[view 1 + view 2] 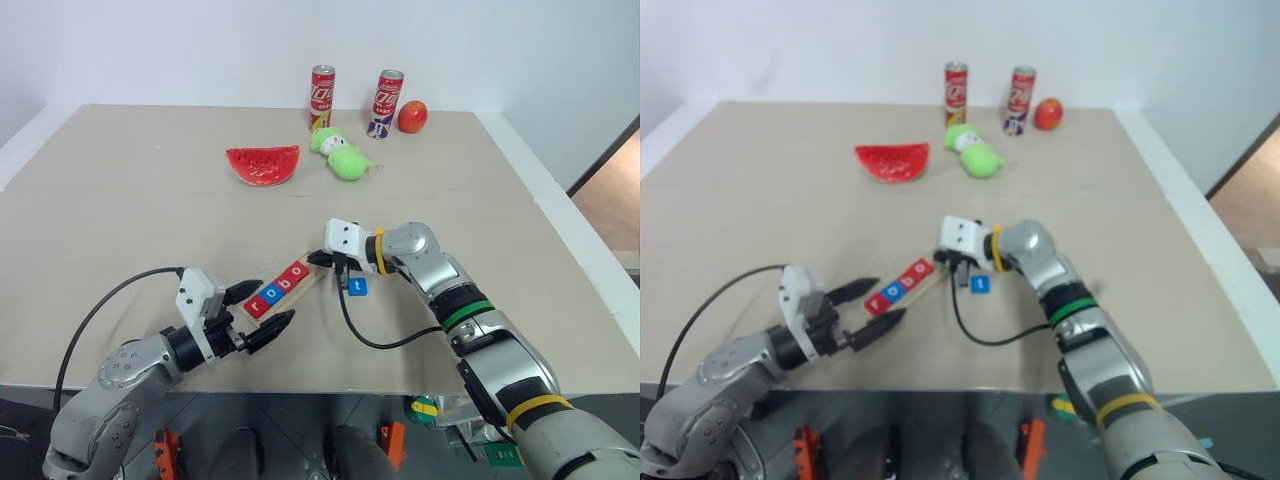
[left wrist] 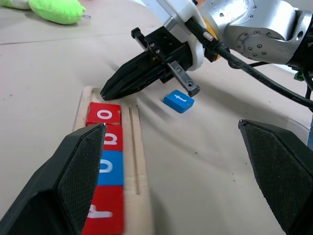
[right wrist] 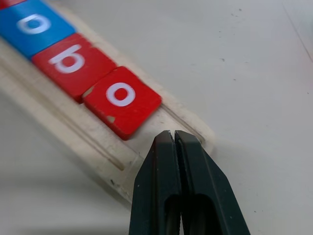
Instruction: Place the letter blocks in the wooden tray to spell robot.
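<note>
The wooden tray (image 1: 287, 287) is straddled by the open left hand (image 1: 262, 308), seemingly to steady it, while the closed, empty right hand (image 2: 108, 90) is pressed at its vacant end, the t block (image 1: 358, 286) lying beside.

Bright, even and diffuse from overhead – no hard glare on the table (image 1: 120, 200). Soft shadows only: a faint smear beneath the right gripper (image 2: 110, 90) and beside the blue t block (image 2: 178, 101). Sharp in the left eye view, softer and hazier in the right eye. Blurred up close – left fingers (image 2: 63, 181) and nearest red block (image 2: 103, 216).
</note>
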Controlling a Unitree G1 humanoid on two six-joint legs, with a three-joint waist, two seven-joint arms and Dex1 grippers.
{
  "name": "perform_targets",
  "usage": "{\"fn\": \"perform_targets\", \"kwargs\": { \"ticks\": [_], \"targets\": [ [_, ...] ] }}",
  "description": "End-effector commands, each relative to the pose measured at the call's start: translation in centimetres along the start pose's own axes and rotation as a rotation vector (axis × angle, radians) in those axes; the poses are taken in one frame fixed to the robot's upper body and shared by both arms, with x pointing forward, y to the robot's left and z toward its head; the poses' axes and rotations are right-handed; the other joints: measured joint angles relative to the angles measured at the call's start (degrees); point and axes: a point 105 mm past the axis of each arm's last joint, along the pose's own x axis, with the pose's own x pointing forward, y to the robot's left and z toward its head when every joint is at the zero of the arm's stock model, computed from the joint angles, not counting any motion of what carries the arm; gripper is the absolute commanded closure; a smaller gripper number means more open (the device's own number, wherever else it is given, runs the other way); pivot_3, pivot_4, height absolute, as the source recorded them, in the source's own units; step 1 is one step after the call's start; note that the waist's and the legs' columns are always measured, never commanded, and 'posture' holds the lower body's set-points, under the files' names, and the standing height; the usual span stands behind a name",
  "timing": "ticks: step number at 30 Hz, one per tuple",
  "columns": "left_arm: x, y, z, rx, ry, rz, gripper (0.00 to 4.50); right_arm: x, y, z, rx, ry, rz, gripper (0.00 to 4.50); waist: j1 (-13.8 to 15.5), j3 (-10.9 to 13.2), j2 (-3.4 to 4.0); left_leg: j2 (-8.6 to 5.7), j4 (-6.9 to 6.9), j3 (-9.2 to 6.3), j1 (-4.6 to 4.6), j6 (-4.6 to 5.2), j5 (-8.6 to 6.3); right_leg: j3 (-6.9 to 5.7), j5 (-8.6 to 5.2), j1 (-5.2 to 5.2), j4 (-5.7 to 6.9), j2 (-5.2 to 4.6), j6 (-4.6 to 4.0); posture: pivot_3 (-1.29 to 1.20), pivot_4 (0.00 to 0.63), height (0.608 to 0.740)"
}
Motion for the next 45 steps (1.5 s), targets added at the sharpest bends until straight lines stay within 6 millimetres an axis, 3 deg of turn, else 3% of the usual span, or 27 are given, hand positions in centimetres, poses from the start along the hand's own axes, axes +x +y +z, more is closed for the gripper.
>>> {"fn": "perform_targets", "kwargs": {
  "ticks": [1,20,29,34,35,36,37,40,43,45],
  "targets": [
    [0.0,-0.7,0.9,0.034,-0.031,-0.022,0.00,-0.3,0.7,0.6,-0.123,0.022,0.087,4.45,0.0,0.0,0.00,0.00,0.00,0.00,0.00,0.00,0.00,0.00,0.04,0.00,0.00,0.00,-0.06,0.00,0.150,0.740],
    [0.1,-0.8,0.6,0.036,-0.013,-0.043,0.00,-1.5,3.2,1.5,-0.139,-0.004,0.145,4.45,0.0,0.0,0.00,0.02,0.00,-0.02,0.03,0.00,0.00,-0.02,0.04,0.02,0.00,0.01,-0.07,0.00,0.150,0.740],
    [0.4,-0.8,0.8,0.047,-0.012,-0.060,0.00,-2.7,2.0,1.0,-0.077,0.008,0.075,4.45,0.0,0.0,0.00,0.00,0.01,-0.02,0.04,-0.02,0.02,-0.03,0.04,0.04,0.00,0.01,-0.05,0.00,0.150,0.740],
    [0.4,-1.1,0.8,0.067,-0.001,-0.085,0.00,-4.2,0.6,2.3,0.073,-0.067,0.013,3.79,0.0,0.0,0.00,0.00,0.02,-0.01,0.04,-0.02,0.02,-0.02,0.04,0.03,0.00,0.01,-0.04,0.00,0.150,0.740],
    [0.4,-1.1,0.8,0.072,0.002,-0.093,0.00,-4.7,0.2,2.7,0.112,-0.089,0.000,3.34,0.0,0.0,0.00,0.00,0.01,-0.01,0.04,-0.02,0.02,-0.02,0.04,0.03,0.00,0.01,-0.04,0.00,0.150,0.740],
    [0.4,-1.2,0.8,0.075,0.005,-0.100,0.00,-5.2,0.1,2.9,0.135,-0.104,-0.008,2.41,0.1,0.0,0.00,0.01,0.01,-0.01,0.03,-0.02,0.02,-0.02,0.04,0.02,0.00,0.01,-0.05,0.00,0.150,0.740],
    [0.4,-1.2,0.8,0.081,0.011,-0.113,0.00,-5.8,0.1,3.2,0.165,-0.123,-0.008,2.41,0.0,0.0,0.00,0.01,0.00,-0.01,0.03,-0.03,0.02,-0.02,0.04,0.02,0.00,0.01,-0.05,0.00,0.150,0.740],
    [0.2,-1.3,0.7,0.101,0.039,-0.153,0.00,-8.0,0.4,3.5,0.267,-0.172,0.013,1.26,0.2,0.0,0.00,0.00,-0.01,-0.04,0.01,-0.02,0.02,-0.04,-0.03,0.01,0.00,0.01,0.01,0.00,0.150,0.740],
    [0.1,-1.4,0.6,0.108,0.064,-0.192,0.00,-9.3,1.5,2.4,0.321,-0.176,0.062,0.18,0.2,0.0,0.00,-0.03,-0.01,-0.05,0.00,-0.02,0.01,-0.05,-0.19,0.03,-0.01,-0.03,0.25,0.00,0.150,0.740],
    [0.1,-1.4,0.5,0.114,0.074,-0.211,0.00,-9.5,2.3,1.2,0.328,-0.157,0.098,0.06,0.1,0.0,0.00,-0.05,-0.01,-0.05,0.01,-0.02,0.01,-0.05,-0.21,0.04,-0.01,-0.05,0.27,0.00,0.150,0.740]
  ]
}}
